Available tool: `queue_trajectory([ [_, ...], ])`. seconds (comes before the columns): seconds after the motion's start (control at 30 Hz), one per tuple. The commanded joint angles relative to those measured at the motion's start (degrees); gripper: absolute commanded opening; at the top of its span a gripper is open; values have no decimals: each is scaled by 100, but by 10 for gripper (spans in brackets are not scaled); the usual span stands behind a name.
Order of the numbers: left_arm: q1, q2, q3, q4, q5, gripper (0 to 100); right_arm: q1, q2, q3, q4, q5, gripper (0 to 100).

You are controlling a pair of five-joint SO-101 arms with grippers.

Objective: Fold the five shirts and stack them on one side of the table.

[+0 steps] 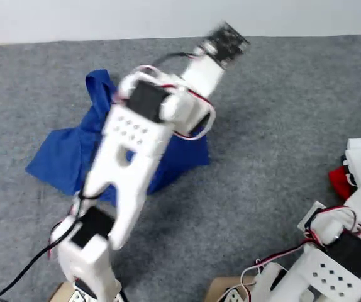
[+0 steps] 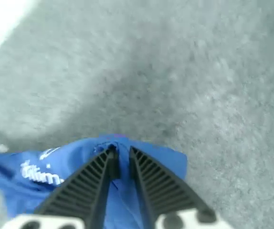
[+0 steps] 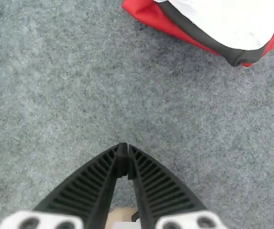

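Blue shirt (image 1: 64,157) lies crumpled left of centre in your high view on the grey tabletop (image 1: 275,113), its cloth pinched in your left pincer (image 2: 120,155). Your right pincer (image 3: 123,160) is clenched on nothing, near the red shirt (image 3: 144,14) and white shirt (image 3: 223,19) at the right edge.

a grey, fuzzy cover (image 1: 281,126) lies flat from the near edge to the far one, with no folds showing. past its far edge runs a plain white strip (image 1: 168,16). at the near edge sit two tan boards, one on the left (image 1: 60,292), one right of the middle (image 1: 221,284).
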Motion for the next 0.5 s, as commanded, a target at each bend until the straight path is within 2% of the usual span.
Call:
queue_trajectory([
  [0.0, 79, -1451, 980, 167, -475, 2, -66, -40, -26, -145, 53, 10],
  [0.2, 413, -3182, 3767, 132, -1160, 13, -75, -13, -26, -391, 53, 10],
  [0.27, 334, -3437, 4365, 132, -1275, 66, -198, -13, -26, -391, 62, 13],
  [0.37, -35, -3754, 4804, 132, -1275, 170, -629, -13, -26, -365, 62, 15],
  [0.47, -316, -4000, 4840, 132, -1292, 207, -1226, -13, -26, -418, 62, 15],
])
